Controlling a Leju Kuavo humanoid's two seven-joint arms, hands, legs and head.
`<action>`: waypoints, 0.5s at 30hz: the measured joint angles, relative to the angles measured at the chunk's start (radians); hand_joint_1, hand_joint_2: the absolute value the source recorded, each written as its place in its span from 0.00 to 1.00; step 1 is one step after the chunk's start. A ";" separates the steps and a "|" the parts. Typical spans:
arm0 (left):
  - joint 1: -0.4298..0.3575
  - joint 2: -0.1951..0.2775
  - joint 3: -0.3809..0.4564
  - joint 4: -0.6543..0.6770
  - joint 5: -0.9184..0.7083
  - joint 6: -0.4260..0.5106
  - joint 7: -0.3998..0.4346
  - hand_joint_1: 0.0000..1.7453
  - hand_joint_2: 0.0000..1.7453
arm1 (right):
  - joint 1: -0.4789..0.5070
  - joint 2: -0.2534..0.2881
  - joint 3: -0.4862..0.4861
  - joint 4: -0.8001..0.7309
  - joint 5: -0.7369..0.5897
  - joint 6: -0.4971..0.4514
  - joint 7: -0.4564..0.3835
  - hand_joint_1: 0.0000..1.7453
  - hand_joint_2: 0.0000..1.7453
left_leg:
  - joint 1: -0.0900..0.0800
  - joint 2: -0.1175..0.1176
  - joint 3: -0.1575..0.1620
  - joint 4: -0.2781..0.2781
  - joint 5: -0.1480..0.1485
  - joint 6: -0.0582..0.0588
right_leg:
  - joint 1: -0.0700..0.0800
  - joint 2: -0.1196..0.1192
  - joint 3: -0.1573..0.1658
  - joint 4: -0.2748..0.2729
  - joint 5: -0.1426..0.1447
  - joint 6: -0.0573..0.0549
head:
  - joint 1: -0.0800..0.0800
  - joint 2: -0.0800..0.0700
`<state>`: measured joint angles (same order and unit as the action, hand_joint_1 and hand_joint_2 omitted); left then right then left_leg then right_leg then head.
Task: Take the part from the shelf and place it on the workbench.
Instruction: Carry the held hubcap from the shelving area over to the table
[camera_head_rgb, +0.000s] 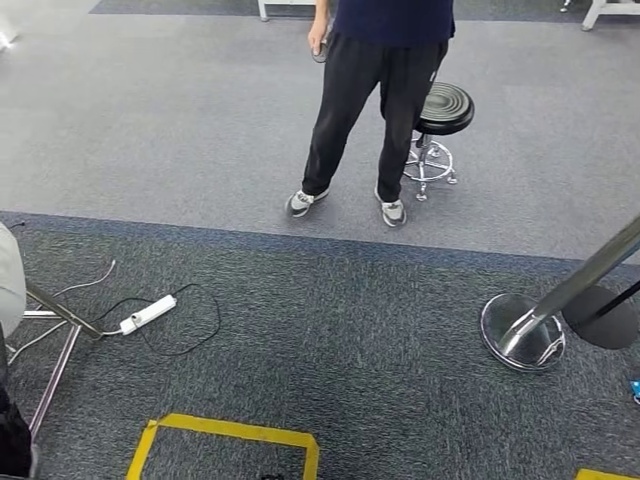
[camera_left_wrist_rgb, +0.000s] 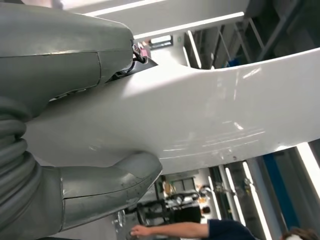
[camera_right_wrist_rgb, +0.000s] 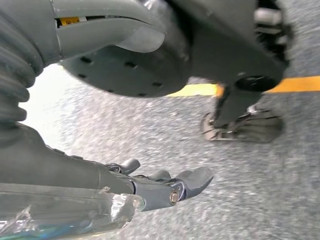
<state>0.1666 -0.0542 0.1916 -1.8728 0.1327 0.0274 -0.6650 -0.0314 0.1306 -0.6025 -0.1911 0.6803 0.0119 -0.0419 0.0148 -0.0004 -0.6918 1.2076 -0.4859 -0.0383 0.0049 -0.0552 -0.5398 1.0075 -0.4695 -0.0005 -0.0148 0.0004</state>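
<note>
The left robot hand (camera_left_wrist_rgb: 75, 125) clamps the white part (camera_left_wrist_rgb: 211, 115) between thumb and fingers, raised clear for carrying. The right robot hand (camera_right_wrist_rgb: 158, 187) hangs over the carpet (camera_right_wrist_rgb: 245, 200), fingers loosely extended, holding nothing. Judging by this, the bench is yet to be reached.

- person in dark trousers and grey trainers (camera_head_rgb: 355, 110), standing at twelve o'clock on the grey carpet;
- black round stool on a chrome base (camera_head_rgb: 441, 115), just beside them;
- white power strip with black cable (camera_head_rgb: 149, 313), nine o'clock;
- chrome stanchion base (camera_head_rgb: 524, 332), three o'clock;
- yellow floor tape (camera_head_rgb: 226, 432), six o'clock
</note>
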 joint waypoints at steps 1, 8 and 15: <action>0.005 -0.003 0.000 0.000 -0.002 0.003 -0.002 1.00 1.00 | 0.002 -0.001 -0.003 0.000 0.002 -0.001 0.015 0.00 1.00 | -0.003 0.025 0.040 -0.072 0.031 0.004 | 0.001 -0.011 0.002 0.000 -0.002 0.002 | 0.000 0.000; 0.019 -0.007 0.028 -0.010 0.005 0.008 -0.012 1.00 1.00 | 0.002 -0.001 -0.025 -0.001 -0.008 -0.003 0.032 0.00 1.00 | -0.011 0.037 0.108 -0.221 0.070 0.039 | 0.009 -0.031 0.005 0.025 -0.035 0.035 | 0.003 0.000; -0.008 -0.007 0.036 -0.018 0.014 -0.003 0.001 1.00 1.00 | -0.011 0.002 -0.039 -0.002 -0.011 0.012 -0.012 0.00 1.00 | -0.005 -0.059 0.107 -0.221 0.078 0.050 | 0.001 0.059 -0.097 0.235 -0.096 0.045 | 0.008 0.000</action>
<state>0.1582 -0.0610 0.2274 -1.8909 0.1471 0.0242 -0.6641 -0.0420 0.1328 -0.6412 -0.1926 0.6697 0.0235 -0.0535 0.0098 -0.0598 -0.5852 0.9864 -0.4076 0.0115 0.0060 0.0041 -0.6363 1.2426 -0.5656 0.0444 -0.0071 0.0004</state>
